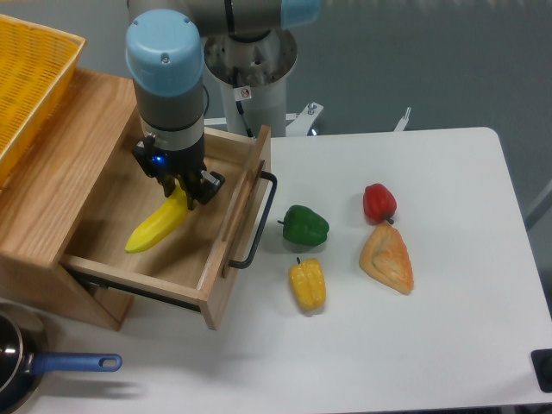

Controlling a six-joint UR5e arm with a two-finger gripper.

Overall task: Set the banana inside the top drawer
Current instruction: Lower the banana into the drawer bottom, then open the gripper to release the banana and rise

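white table (414, 345), wooden cabinet (60, 172), grey floor (431, 60)

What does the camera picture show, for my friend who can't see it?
A robot gripper holds a banana over the open top drawer. On the white table lie a green pepper, yellow pepper, red pepper and a pastry.

Gripper (185, 191) covers the banana's (158, 225) upper end; basket (30, 82) at ten o'clock and pan (13, 366) at seven o'clock are cropped.
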